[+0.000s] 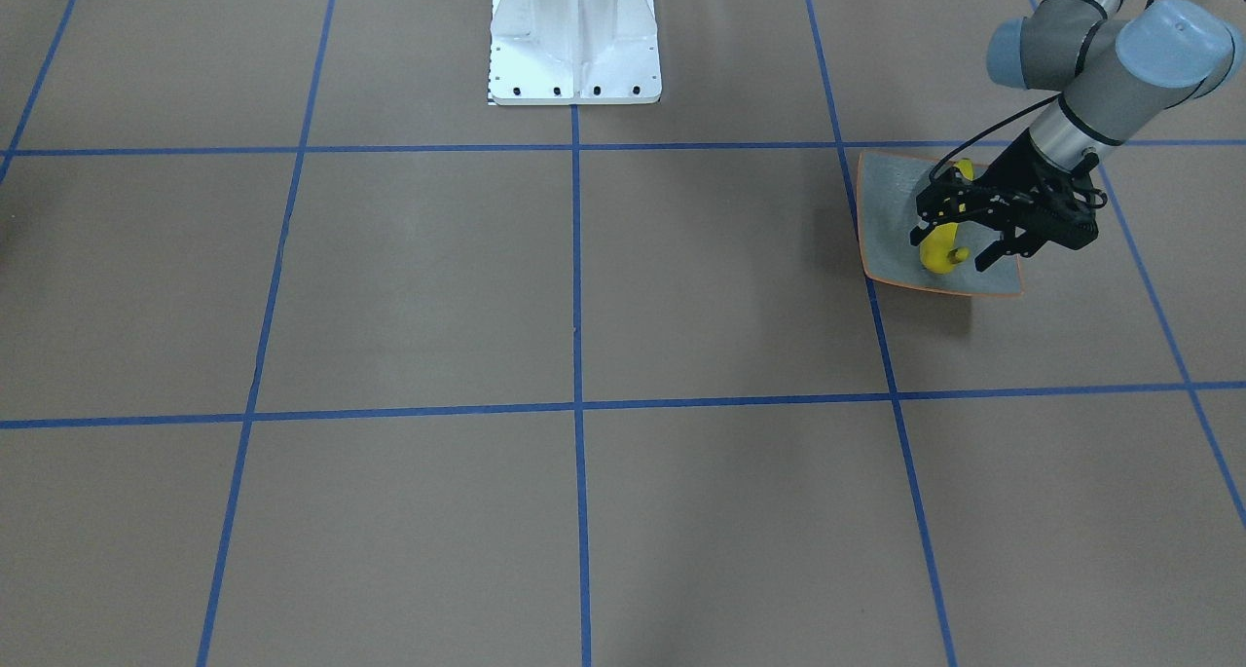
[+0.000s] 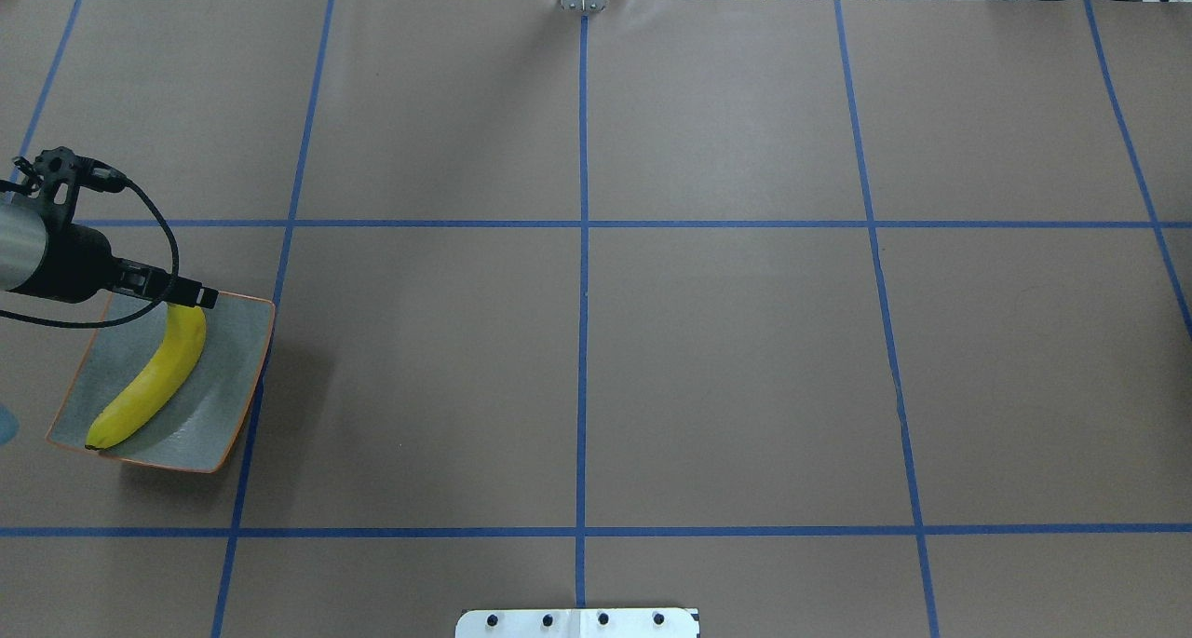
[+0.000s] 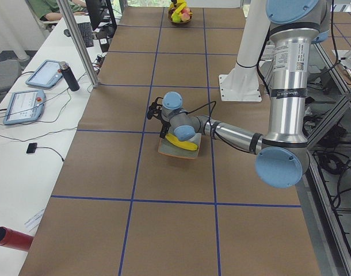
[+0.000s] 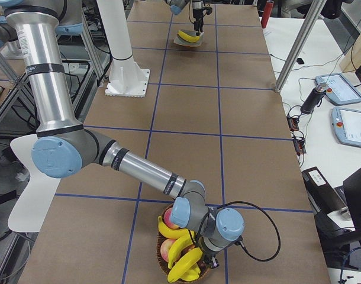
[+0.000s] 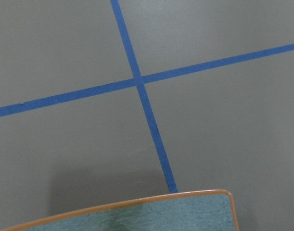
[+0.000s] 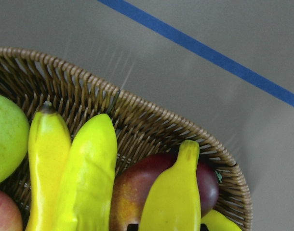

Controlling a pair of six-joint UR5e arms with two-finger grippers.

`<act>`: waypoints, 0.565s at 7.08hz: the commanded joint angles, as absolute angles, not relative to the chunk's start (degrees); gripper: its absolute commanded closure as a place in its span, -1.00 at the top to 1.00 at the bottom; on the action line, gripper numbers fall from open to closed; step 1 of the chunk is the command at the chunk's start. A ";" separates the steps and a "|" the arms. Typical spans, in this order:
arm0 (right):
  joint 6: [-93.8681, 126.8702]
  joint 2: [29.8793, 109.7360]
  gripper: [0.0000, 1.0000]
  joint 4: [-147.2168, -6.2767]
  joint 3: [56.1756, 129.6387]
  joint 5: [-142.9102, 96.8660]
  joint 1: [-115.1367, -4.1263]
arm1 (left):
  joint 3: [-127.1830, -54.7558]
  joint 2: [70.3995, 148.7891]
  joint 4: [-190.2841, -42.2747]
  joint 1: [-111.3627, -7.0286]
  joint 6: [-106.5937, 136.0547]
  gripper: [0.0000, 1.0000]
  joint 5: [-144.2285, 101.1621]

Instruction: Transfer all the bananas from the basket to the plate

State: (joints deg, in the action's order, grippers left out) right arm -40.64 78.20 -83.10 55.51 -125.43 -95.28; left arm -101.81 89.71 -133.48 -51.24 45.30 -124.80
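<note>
Round fruit [image 6: 5,139] crowds the bananas [image 6: 89,173] in the basket [image 6: 152,125] under the right tool [image 4: 209,259], whose grip I cannot tell, while the left tool [image 1: 959,248] hangs released over the plate [image 2: 223,377] and its lone banana [image 2: 154,382].

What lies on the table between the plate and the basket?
Nothing stands between the plate and the basket: the exterior right view shows only bare table and blue tape lines, with the right arm reaching over the basket end.
</note>
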 commanded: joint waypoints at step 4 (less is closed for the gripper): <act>-40.35 66.98 -1.00 -109.33 69.24 -126.29 -99.24 | -101.52 91.22 -133.42 -51.07 47.80 1.00 -124.80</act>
State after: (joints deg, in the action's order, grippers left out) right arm -40.98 69.39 -104.65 65.98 -125.61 -99.52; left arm -101.66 90.35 -133.42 -51.13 46.31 -124.81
